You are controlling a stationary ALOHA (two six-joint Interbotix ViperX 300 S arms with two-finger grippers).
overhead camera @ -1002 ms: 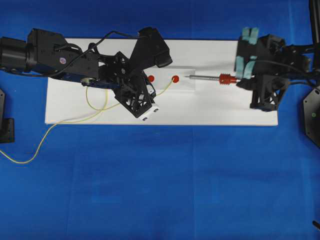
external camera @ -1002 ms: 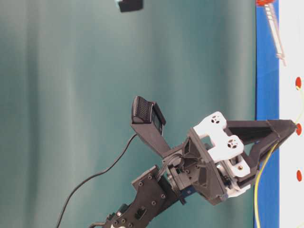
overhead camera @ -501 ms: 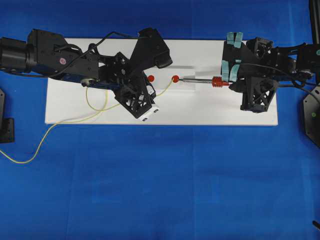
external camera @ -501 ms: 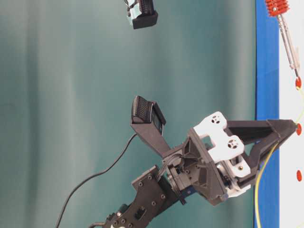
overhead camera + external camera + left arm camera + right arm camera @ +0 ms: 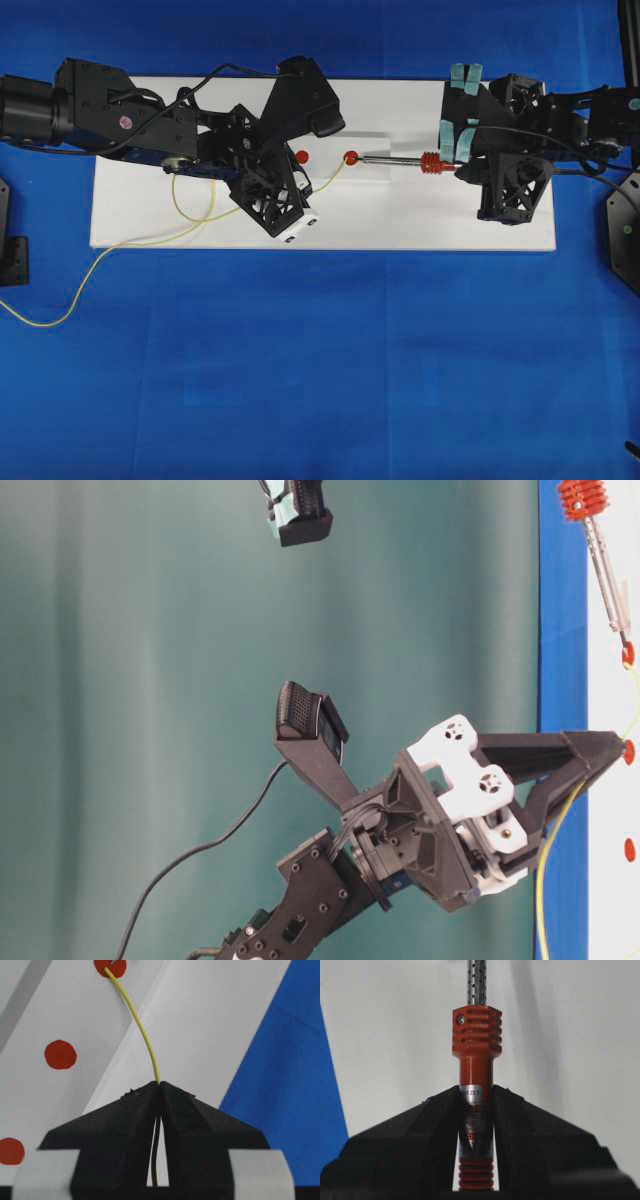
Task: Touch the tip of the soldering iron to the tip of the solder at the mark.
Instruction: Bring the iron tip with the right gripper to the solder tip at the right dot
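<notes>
The soldering iron (image 5: 400,159) lies level over the white board, its red ribbed handle (image 5: 476,1035) clamped in my shut right gripper (image 5: 476,1091). Its dark tip reaches the right edge of the red mark (image 5: 351,157). The thin yellow solder (image 5: 142,1030) runs from my shut left gripper (image 5: 160,1084) up to that mark (image 5: 110,966), and its end rests on the dot. In the overhead view the left gripper (image 5: 305,190) sits lower left of the mark and the right gripper (image 5: 458,165) to its right. I cannot tell whether the tips actually touch.
A white board (image 5: 450,230) lies on blue cloth. Another red dot (image 5: 302,156) sits left of the mark, and two more dots show in the left wrist view. The solder's slack (image 5: 60,300) loops off the board's left end. The iron's black cord runs right.
My right gripper has carried the soldering iron leftward, bringing its tip from well right of the mark up to it. The left arm and solder have stayed still.
</notes>
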